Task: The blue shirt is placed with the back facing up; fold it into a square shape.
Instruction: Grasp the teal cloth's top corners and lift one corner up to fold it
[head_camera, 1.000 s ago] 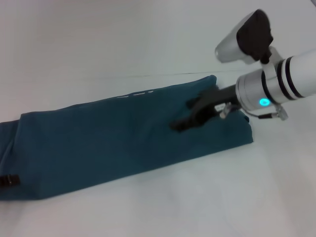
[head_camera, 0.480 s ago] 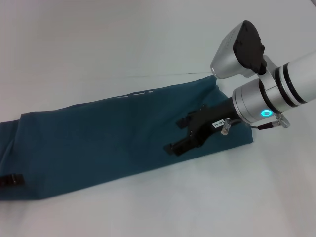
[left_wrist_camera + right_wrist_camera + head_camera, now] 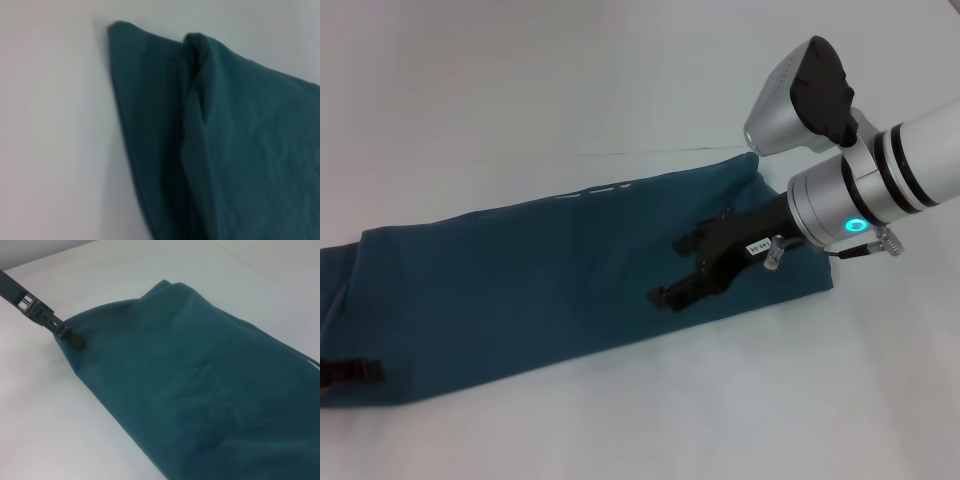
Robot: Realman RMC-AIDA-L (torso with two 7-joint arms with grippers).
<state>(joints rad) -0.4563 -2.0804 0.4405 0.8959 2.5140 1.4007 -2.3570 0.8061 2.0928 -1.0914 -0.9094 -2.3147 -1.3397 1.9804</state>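
Observation:
The blue shirt lies on the white table as a long folded strip running left to right. My right gripper hovers over its right part, open, with nothing between the two black fingers. Only a black tip of my left gripper shows at the strip's near left corner. The right wrist view shows the shirt and that same left gripper as a thin black bar touching its far corner. Stacked folded layers of the shirt at its left end fill about half of the left wrist view.
White tabletop surrounds the shirt on all sides, with a faint seam line running behind it. The silver right arm reaches in from the right above the shirt's right end.
My right gripper has shifted toward the shirt's near edge and slightly left, and its wrist has turned. The black tip of the left gripper has edged a little further into view.

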